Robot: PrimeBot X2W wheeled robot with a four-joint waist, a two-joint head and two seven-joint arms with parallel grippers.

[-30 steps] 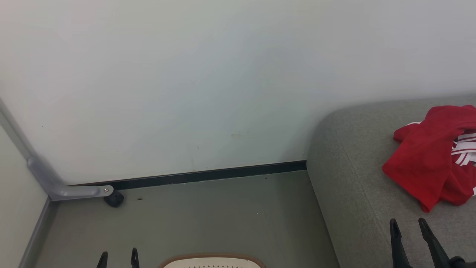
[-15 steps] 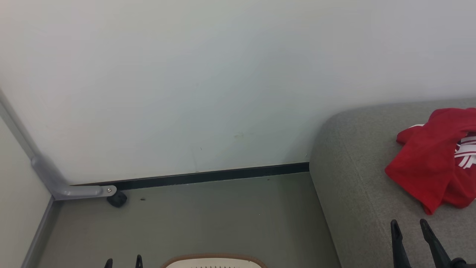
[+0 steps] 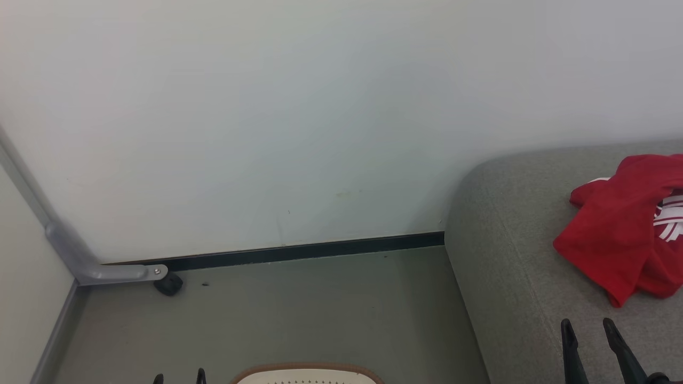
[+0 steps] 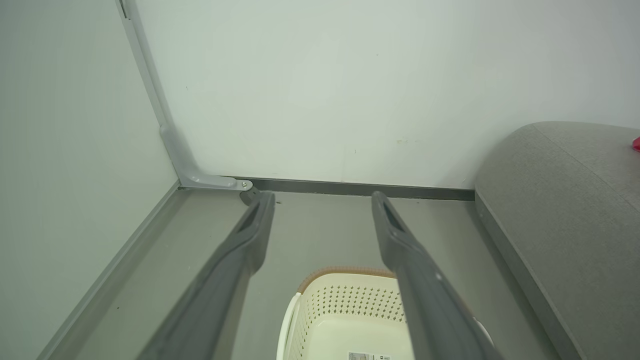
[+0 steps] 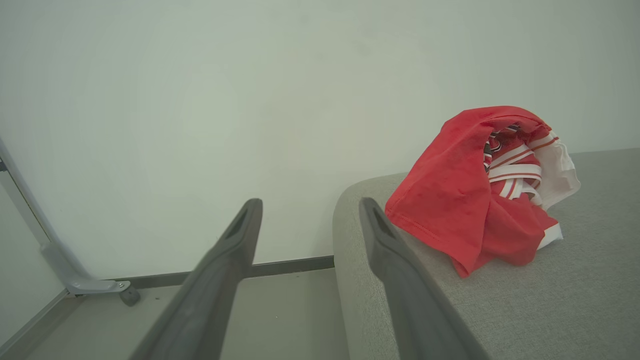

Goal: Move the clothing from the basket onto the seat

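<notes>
A heap of red clothing (image 3: 619, 234) (image 5: 465, 200) with white trim lies on the grey seat (image 3: 507, 277) (image 5: 575, 300) (image 4: 565, 210) at the right. The cream basket (image 3: 307, 375) (image 4: 345, 315) with a brown rim stands on the floor at the bottom middle; the part of its inside that shows holds no clothing. My left gripper (image 3: 179, 376) (image 4: 322, 200) is open above the basket's left side, with nothing between its fingers. My right gripper (image 3: 587, 328) (image 5: 310, 205) hangs open over the seat's front left part, short of the clothing, holding nothing.
A pale wall (image 3: 320, 106) with a dark skirting strip (image 3: 299, 252) runs behind the grey-green floor (image 3: 320, 309). A grey metal bracket (image 3: 96, 269) with a small black caster (image 3: 168, 284) stands in the left corner.
The head view has shifted slightly, so everything sits a little further right and lower. Both grippers stay open; the clothing lies as before.
</notes>
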